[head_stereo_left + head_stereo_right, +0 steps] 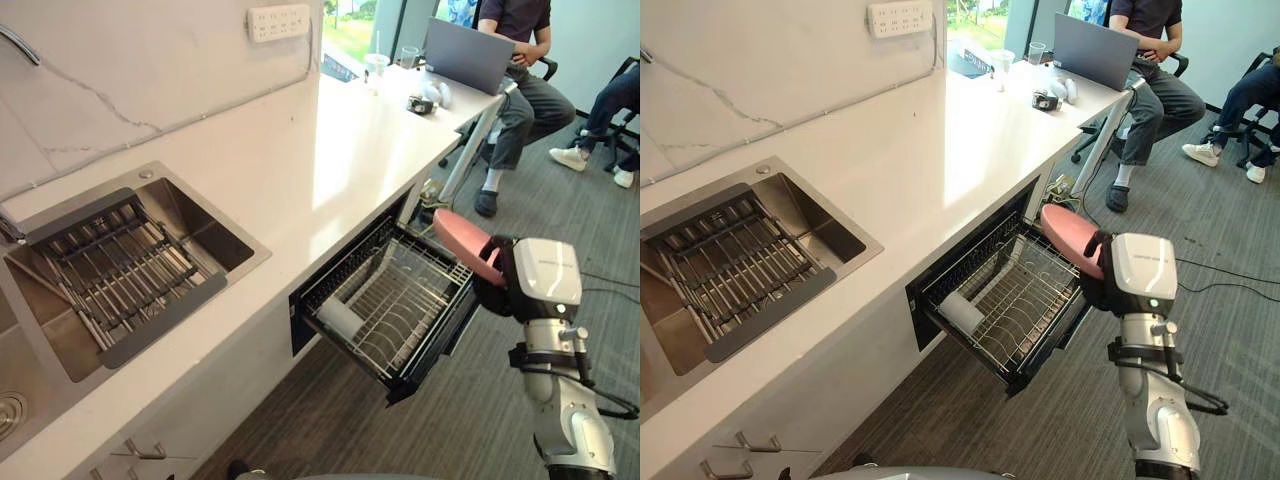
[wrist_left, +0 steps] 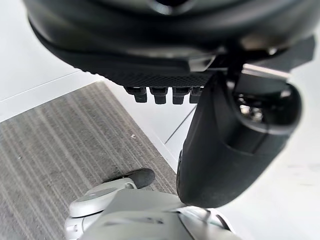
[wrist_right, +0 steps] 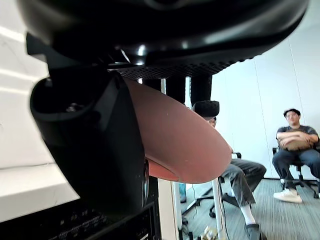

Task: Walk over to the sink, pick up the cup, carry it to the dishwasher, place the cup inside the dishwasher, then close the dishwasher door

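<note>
The left hand [image 2: 220, 150] is hanging over grey carpet beside a white cabinet front, with its fingers [image 2: 162, 94] relaxed and holding nothing. At the far left, a sink [image 1: 150, 178] is sitting in the white tabletop [image 1: 330, 150], with a dark wire rack [image 1: 120, 265] lying across its basin. Right of the sink, below the tabletop edge, the dishwasher [image 1: 400, 300] is standing pulled open, its wire basket showing. A white tube-shaped thing [image 1: 340, 320] is lying on its side in the basket's near left corner; whether it is a cup, I cannot tell. Just right of the open dishwasher, the right hand [image 1: 497, 290] is gripping a pink dish [image 1: 462, 243] between thumb and fingers, holding it tilted above the basket's right edge. Farther off, a laptop [image 1: 468, 52] is standing open at the tabletop's end, and a person [image 1: 520, 90] is sitting behind it.
</note>
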Available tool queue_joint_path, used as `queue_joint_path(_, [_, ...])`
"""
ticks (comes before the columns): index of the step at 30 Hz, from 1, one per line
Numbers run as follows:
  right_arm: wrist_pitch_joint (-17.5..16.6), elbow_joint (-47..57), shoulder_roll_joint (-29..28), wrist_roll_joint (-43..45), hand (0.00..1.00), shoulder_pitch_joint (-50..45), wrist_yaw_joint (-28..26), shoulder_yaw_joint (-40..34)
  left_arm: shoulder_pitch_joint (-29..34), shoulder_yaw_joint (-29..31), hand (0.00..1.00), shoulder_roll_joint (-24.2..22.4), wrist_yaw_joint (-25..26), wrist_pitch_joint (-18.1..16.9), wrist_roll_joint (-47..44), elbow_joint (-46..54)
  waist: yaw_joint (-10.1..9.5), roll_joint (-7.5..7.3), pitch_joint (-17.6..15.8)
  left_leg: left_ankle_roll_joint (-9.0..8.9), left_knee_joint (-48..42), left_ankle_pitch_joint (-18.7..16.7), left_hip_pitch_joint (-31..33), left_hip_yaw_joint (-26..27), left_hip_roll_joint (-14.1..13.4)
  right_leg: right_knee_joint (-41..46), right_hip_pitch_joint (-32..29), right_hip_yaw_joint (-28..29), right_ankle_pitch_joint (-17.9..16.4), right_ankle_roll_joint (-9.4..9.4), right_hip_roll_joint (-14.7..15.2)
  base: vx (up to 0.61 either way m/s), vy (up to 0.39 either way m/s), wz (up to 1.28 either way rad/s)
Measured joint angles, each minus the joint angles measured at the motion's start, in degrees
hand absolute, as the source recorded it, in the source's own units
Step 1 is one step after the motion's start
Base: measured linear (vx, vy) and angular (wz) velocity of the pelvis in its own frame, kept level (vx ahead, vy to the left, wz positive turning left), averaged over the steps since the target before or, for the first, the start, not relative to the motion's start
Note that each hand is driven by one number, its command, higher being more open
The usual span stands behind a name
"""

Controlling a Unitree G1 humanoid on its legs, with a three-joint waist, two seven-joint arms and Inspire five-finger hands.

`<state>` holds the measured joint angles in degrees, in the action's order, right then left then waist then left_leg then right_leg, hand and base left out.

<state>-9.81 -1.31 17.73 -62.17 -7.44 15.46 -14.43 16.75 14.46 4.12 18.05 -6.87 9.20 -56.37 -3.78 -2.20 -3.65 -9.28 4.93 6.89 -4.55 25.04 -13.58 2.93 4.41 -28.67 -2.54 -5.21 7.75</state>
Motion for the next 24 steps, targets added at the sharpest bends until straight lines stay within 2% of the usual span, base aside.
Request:
queue_joint_path(7, [0.8,-8.7,-0.1,0.0,0.0,1.0,0.0,4.2,-2.0,-1.0,1.0,-0.2,-0.8,0.2,0.2,0.0,0.09,2.02,-1.0,1.4,0.1,0.1,1.0,-2.0,2.7,-0.4,0.2,-1.8,0.9,-1.48,2.3,-0.03,0.044,0.16])
queue_joint_path(10, [2.8,-14.5,-0.1,0.1,0.0,3.7,0.0,6.5,-2.3,-1.0,1.0,0.0,-1.2,0.4,1.4,0.0,0.16,2.65,-1.4,1.83,0.1,0.4,2.3,-2.9,3.2,-0.4,-0.4,-2.7,1.0,-1.63,2.7,0.01,0.016,0.17])
queue_joint_path(13, [5.7,-19.6,0.3,0.2,0.0,8.1,0.0,7.7,-3.8,-1.6,1.0,-0.2,-2.2,0.8,1.5,0.0,0.17,3.97,-2.6,2.58,0.0,1.0,5.0,-4.0,3.6,0.6,-2.8,-3.5,1.0,-1.65,3.3,-0.01,0.014,0.17])
queue_joint_path(16, [9.0,-26.2,2.4,1.1,0.0,18.3,0.3,8.8,-6.9,-2.6,1.0,-0.3,-2.9,1.0,0.8,1.0,0.05,5.57,-6.3,3.7,0.0,2.1,9.0,-4.0,4.0,3.7,-7.7,-3.0,1.1,-1.45,4.6,-0.07,0.053,0.02])
queue_joint_path(18, [12.2,-32.8,5.7,5.9,0.0,28.5,1.7,10.4,-8.9,-4.2,1.0,-0.4,-3.2,0.8,-1.5,2.6,-0.35,6.89,-10.5,4.5,0.0,2.9,11.0,-3.8,4.8,5.9,-10.9,-2.4,1.2,-1.32,5.9,-0.09,0.059,-0.02])
queue_joint_path(22, [15.3,-38.0,10.1,12.2,0.0,38.0,3.3,12.8,-9.8,-6.9,1.0,-0.9,-3.3,0.6,-6.0,3.4,-1.92,8.85,-14.0,5.07,0.0,3.2,12.6,-3.3,6.0,7.7,-14.0,-1.4,1.2,-1.29,7.6,-0.03,0.052,-0.05])
queue_joint_path(24, [15.6,-39.0,11.4,13.9,0.0,40.6,3.4,13.8,-9.8,-7.6,1.0,-1.0,-3.3,0.6,-7.1,4.3,-1.96,9.48,-15.2,5.27,0.0,3.2,12.9,-3.3,6.4,8.2,-14.6,-1.3,1.3,-1.33,8.1,0.01,0.034,0.0])
